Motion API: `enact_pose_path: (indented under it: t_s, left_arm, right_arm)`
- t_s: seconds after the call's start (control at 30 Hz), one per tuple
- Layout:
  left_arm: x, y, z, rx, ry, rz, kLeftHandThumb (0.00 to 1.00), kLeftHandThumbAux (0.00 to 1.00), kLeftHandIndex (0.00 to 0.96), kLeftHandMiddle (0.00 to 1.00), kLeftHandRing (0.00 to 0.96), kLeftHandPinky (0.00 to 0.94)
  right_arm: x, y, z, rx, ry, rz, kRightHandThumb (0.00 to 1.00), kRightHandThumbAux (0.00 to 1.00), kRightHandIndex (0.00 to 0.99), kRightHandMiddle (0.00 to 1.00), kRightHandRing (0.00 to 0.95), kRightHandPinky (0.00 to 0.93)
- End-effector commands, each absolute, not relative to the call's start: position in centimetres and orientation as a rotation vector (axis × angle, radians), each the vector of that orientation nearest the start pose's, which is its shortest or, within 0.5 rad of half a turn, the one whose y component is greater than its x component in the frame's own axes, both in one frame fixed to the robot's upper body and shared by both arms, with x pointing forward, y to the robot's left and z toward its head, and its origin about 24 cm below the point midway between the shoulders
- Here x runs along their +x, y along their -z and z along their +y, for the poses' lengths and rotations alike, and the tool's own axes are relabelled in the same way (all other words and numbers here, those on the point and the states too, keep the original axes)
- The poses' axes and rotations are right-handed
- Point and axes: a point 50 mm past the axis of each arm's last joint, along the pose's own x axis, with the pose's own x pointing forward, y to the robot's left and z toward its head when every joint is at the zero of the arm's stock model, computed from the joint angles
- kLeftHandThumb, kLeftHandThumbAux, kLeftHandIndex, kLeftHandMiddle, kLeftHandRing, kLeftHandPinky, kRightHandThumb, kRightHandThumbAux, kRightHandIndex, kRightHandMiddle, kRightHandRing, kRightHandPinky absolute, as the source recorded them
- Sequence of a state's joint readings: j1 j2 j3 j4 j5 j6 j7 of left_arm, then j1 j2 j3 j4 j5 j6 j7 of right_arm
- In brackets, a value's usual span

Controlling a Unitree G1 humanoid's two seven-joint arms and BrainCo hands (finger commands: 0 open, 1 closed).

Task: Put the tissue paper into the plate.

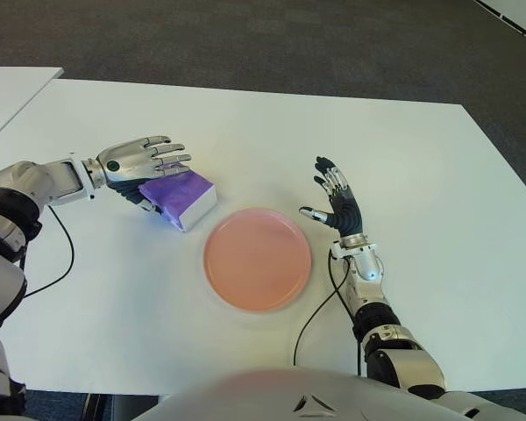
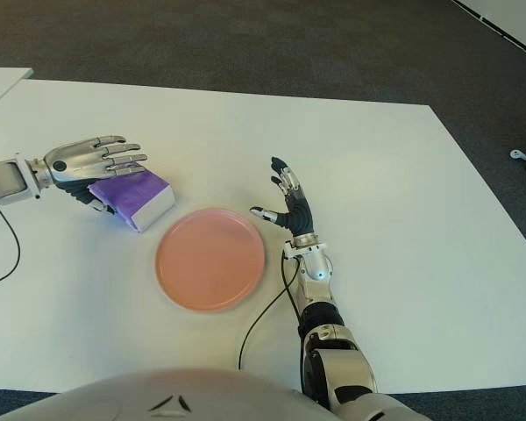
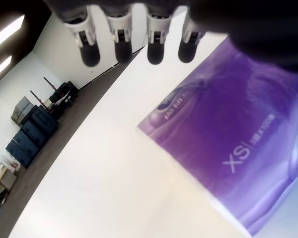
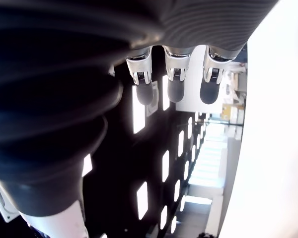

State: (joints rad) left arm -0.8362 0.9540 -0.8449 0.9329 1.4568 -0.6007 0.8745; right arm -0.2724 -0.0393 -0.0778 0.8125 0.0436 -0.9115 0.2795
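The tissue paper is a purple soft pack [image 1: 186,197] lying on the white table [image 1: 438,175], just left of and behind the pink plate [image 1: 257,259]. The plate holds nothing. My left hand [image 1: 145,162] hovers over the pack's left end with its fingers stretched out flat above it and the thumb down by its near side. In the left wrist view the straight fingertips [image 3: 123,52] stand off the purple pack [image 3: 238,134]. My right hand [image 1: 335,200] stands upright just right of the plate, fingers spread, holding nothing.
A black cable [image 1: 320,307] runs on the table from my right wrist toward the front edge. Another cable [image 1: 66,254] trails under my left arm. A second white table [image 1: 9,88] stands at the far left. Dark carpet [image 1: 289,44] lies beyond the far edge.
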Motion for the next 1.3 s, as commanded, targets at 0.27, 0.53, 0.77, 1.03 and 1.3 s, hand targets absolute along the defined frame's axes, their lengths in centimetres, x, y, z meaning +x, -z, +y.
enact_pose_path:
  t_s: [0.27,0.53,0.77,1.03,1.3]
  left_arm:
    - [31.9,-8.8,26.8,2.102,0.726,-0.789,0.381,0.114,0.000,0.000,0.000,0.000]
    - [31.7,-7.4,26.6,2.109,0.749,-0.766,0.366,0.112,0.000,0.000,0.000,0.000]
    - [31.7,-6.4,26.5,2.117,0.748,-0.735,0.355,0.109,0.000,0.000,0.000,0.000]
    - [31.9,-5.8,26.2,2.138,0.775,-0.729,0.372,0.106,0.000,0.000,0.000,0.000]
    - [31.7,-4.7,25.9,2.146,0.797,-0.727,0.360,0.109,0.000,0.000,0.000,0.000]
  right_arm:
    - [20.3,6.2,-13.8,0.091,-0.173,-0.003,0.000,0.840,0.000,0.000,0.000,0.000]
    - [20.2,6.4,-14.1,0.092,-0.188,0.011,0.000,0.794,0.000,0.000,0.000,0.000]
    - [20.3,5.6,-13.7,0.096,-0.209,-0.072,0.000,0.798,0.000,0.000,0.000,0.000]
    - [20.2,5.1,-13.5,0.059,-0.210,-0.138,0.000,0.837,0.000,0.000,0.000,0.000]
    - [20.1,5.2,-13.8,0.039,-0.214,-0.115,0.000,0.866,0.000,0.000,0.000,0.000]
